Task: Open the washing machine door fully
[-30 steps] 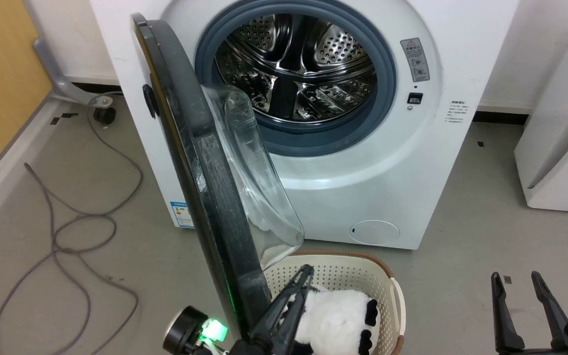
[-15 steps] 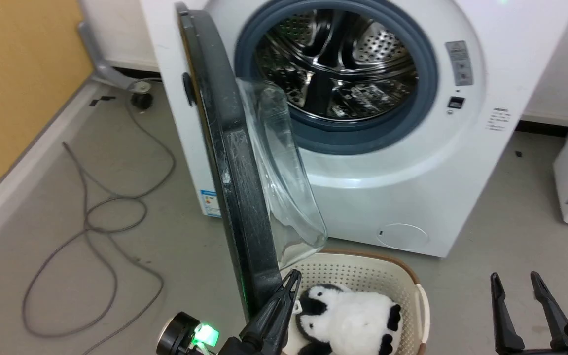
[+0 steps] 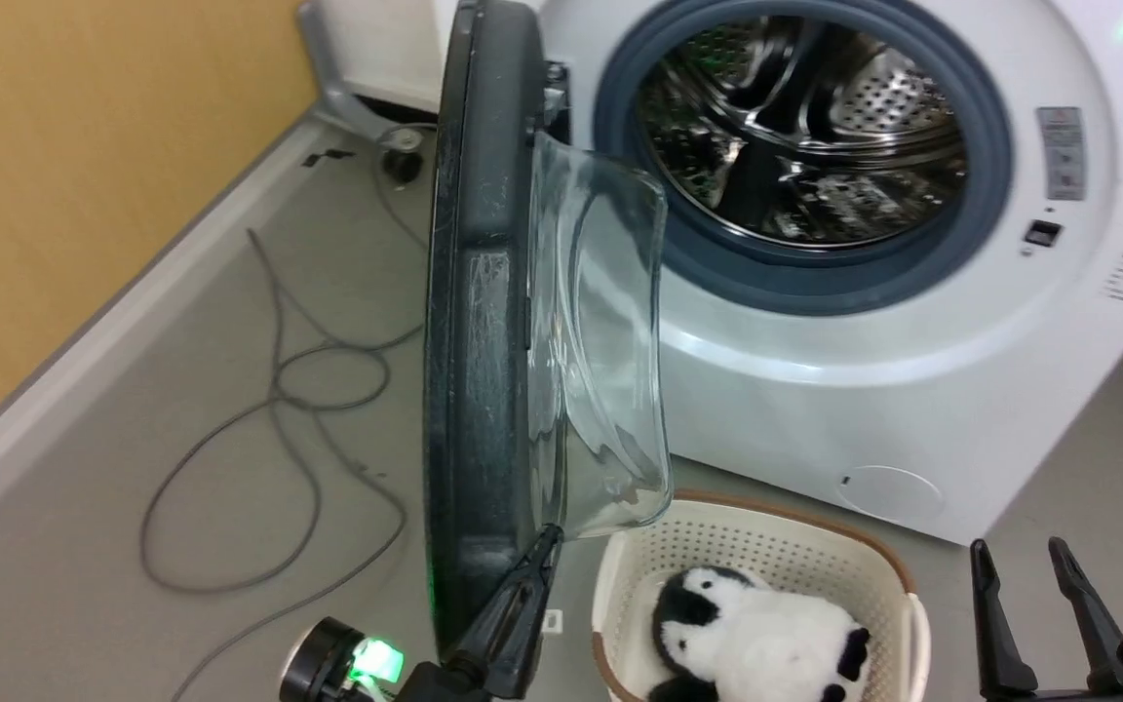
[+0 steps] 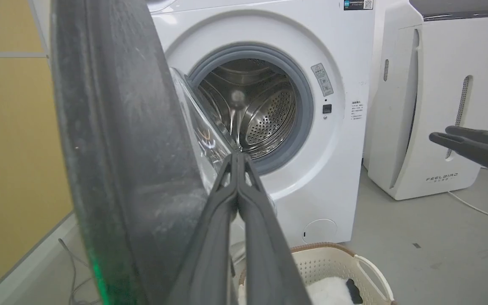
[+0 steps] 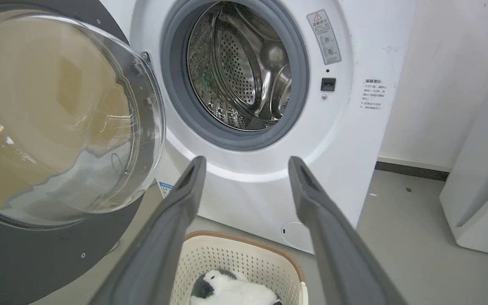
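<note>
The washing machine door [image 3: 479,292] stands open and nearly edge-on in the head view, its clear glass bowl [image 3: 610,341] bulging toward the drum opening [image 3: 805,146]. My left gripper [image 3: 548,536] is shut, holding nothing, and its tip rests at the door's lower inner edge beside the bowl. In the left wrist view the shut fingers [image 4: 237,159] run up along the door's dark grey inner face [image 4: 121,148]. My right gripper [image 3: 1020,556] hangs open at the lower right, away from the door. The right wrist view shows it [image 5: 247,163] open in front of the machine, with the door [image 5: 57,127] at left.
A cream basket [image 3: 786,509] holding a black-and-white plush toy [image 3: 756,634] sits on the floor below the bowl. Loose cables [image 3: 279,390] lie on the floor left of the door, before a yellow wall [image 3: 84,146]. A white appliance [image 4: 439,84] stands right of the machine.
The head camera has moved, so the machine now sits farther right. The door now shows a little more of its inner face. My shut left gripper has stayed at the door's lower inner edge; the right gripper is unchanged.
</note>
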